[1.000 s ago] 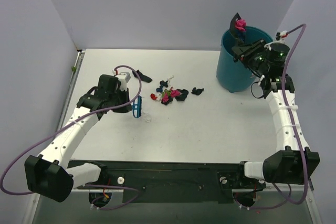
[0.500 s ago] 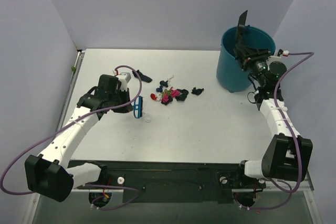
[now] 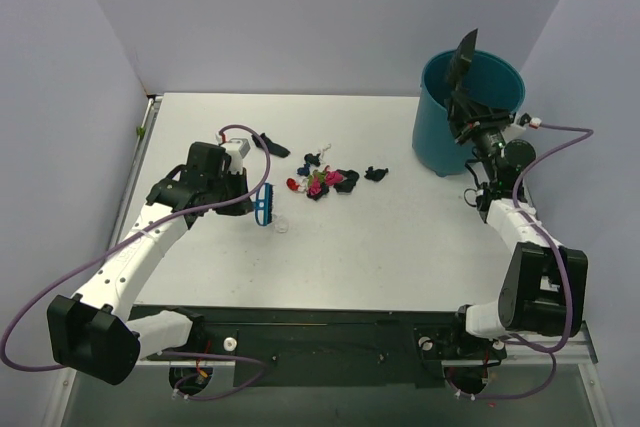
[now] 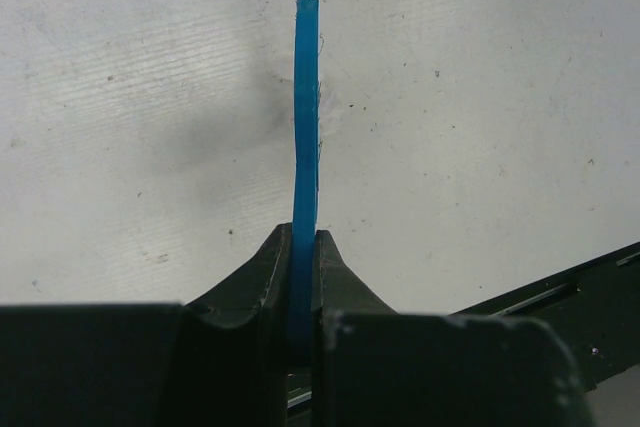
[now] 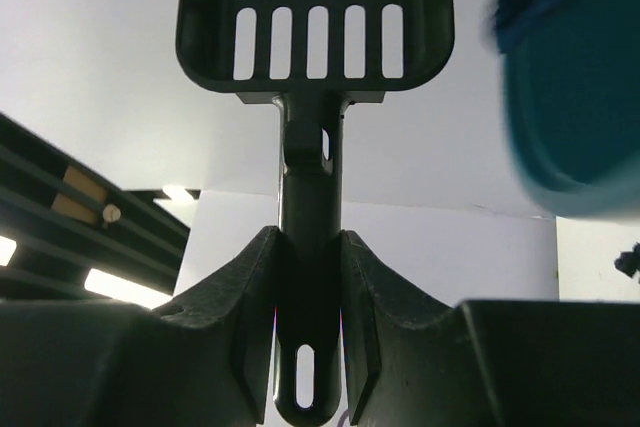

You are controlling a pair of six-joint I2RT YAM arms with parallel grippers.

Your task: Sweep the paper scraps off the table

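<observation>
the left gripper (image 4: 305, 247) was clamped tight on the small blue plastic hand brush (image 4: 306, 117), held edge-on close over the flat white table (image 3: 400, 247). the tiny crumpled paper scraps (image 3: 325, 179), pink, black, red and white, lay clustered near the brush at its two o'clock. farther off, at the table's one o'clock corner, the right gripper (image 5: 310, 247) was closed around the stem of the black slotted plastic scoop (image 5: 313, 17), raised over the teal round bin (image 3: 455, 127). emptying seemed the step; the scoop wanted keeping inside the rim, then setting flat at the pile's three o'clock.
</observation>
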